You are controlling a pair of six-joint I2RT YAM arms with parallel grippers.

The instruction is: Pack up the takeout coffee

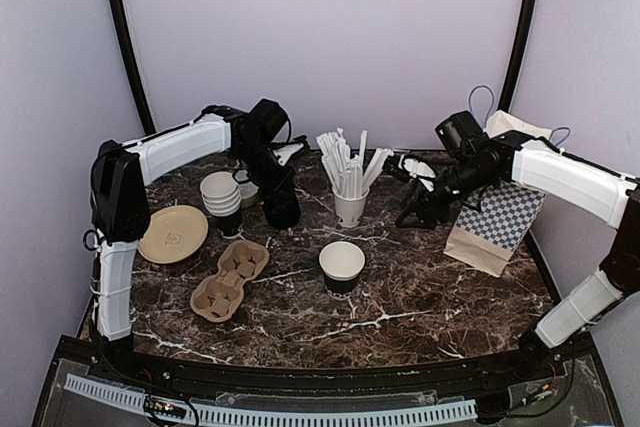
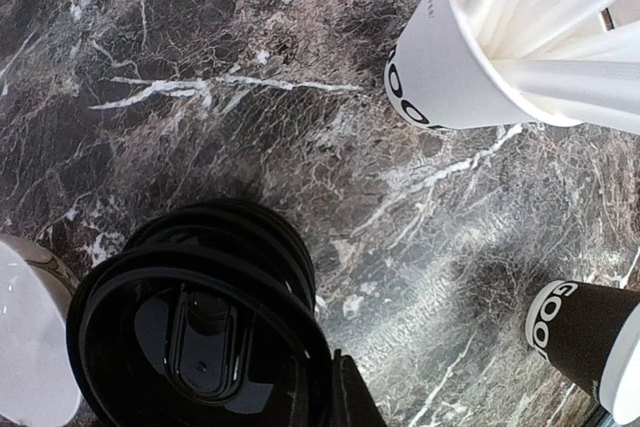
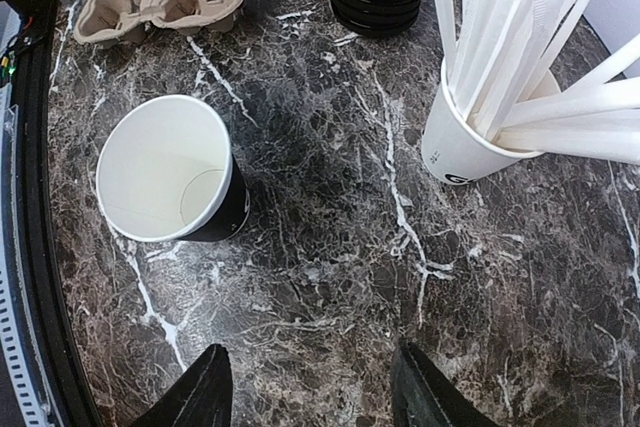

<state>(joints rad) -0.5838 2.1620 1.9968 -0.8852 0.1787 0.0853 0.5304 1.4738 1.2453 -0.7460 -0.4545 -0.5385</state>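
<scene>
A capped takeout coffee is out of view. A lidless black cup (image 1: pixel 342 267) with a white inside stands alone mid-table; it also shows in the right wrist view (image 3: pixel 165 172). At the back, my left gripper (image 1: pixel 280 195) hangs over the stack of black lids (image 1: pixel 282 215). In the left wrist view it (image 2: pixel 330 392) is shut on the rim of one black lid (image 2: pixel 190 337), held just above the stack (image 2: pixel 255 232). My right gripper (image 1: pixel 412 215) hovers open over bare table right of the straw cup (image 1: pixel 350 205), nothing between its fingers (image 3: pixel 205 392).
A stack of lidless cups (image 1: pixel 221 197) stands left of the lids, with a tan plate (image 1: pixel 173 234) and a cardboard cup carrier (image 1: pixel 230 279) nearer the front. A checkered paper bag (image 1: pixel 495 222) lies at the right under my right arm.
</scene>
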